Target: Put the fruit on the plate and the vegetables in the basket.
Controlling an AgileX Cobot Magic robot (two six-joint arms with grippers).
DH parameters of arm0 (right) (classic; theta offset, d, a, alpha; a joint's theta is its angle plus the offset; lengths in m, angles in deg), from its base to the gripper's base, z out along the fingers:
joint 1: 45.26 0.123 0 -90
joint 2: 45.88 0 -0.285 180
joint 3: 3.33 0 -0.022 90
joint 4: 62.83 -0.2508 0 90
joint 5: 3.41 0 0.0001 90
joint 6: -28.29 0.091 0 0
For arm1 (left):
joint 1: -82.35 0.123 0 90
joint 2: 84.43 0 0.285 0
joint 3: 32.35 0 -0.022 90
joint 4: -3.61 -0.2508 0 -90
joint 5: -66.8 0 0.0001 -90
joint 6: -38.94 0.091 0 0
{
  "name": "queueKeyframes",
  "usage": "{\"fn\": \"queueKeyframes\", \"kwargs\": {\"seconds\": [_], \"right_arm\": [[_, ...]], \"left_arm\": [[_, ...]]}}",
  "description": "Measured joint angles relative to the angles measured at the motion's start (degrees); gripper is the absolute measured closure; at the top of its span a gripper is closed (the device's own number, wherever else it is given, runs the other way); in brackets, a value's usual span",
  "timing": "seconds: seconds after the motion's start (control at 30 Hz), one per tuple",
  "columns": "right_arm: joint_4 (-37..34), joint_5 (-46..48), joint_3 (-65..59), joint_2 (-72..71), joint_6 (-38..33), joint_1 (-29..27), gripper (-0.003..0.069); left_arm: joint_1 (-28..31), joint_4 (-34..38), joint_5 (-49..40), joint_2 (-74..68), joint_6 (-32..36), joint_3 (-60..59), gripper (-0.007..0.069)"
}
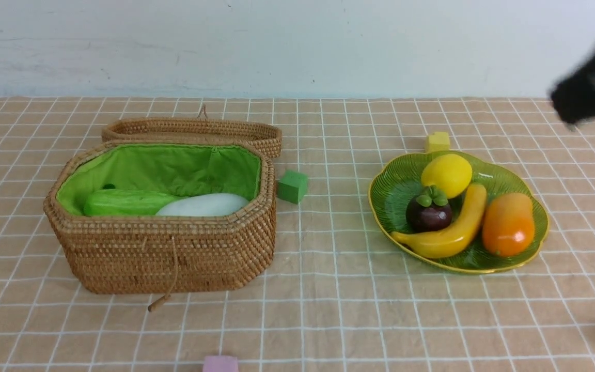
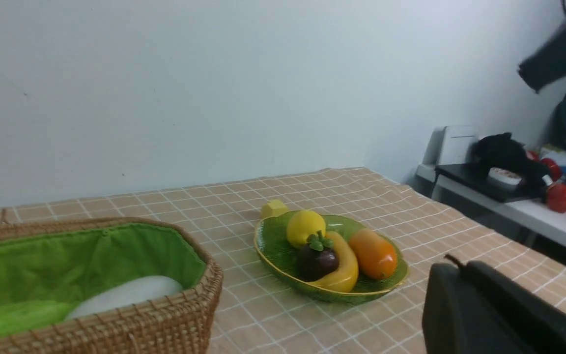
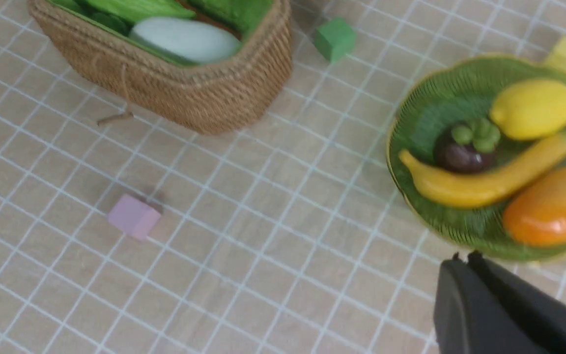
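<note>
Judging by what lies where, the sorting looks nearly or wholly finished. On the green leaf-shaped plate sit all four fruits: lemon, mangosteen, banana and mango, crowded together and touching. In the open wicker basket I see the wrinkled green vegetable and the white radish side by side; a carrot or eggplant, if inside, is hidden below the rim. No vegetable lies loose on the worktop, only small cubes. Both arms hang clear of the goods; the right claw and left claw are each pressed together, pinching nothing.
</note>
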Motion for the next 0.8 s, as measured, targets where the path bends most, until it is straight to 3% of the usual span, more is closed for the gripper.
{"fn": "queueKeyframes", "kwargs": {"seconds": [0.13,0.37,0.53,0.8], "right_arm": [[2.2,-1.9,-16.9,-15.5,7.2,0.0,0.067],[4.3,-11.4,-35.9,-31.2,10.7,0.0,0.0666],[4.4,-16.9,-43.4,-34.8,11.1,0.0,0.0661],[4.5,-17.3,-49.3,-35.1,11.1,0.0,0.0655]], "left_arm": [[0.0,2.6,3.9,2.2,0.0,-5.6,0.0638],[0.0,3.0,3.9,2.2,0.0,-9.1,0.0638],[0.0,3.0,3.2,2.2,0.0,-10.6,0.0638],[0.0,3.0,2.5,2.2,0.0,-10.7,0.0637]]}}
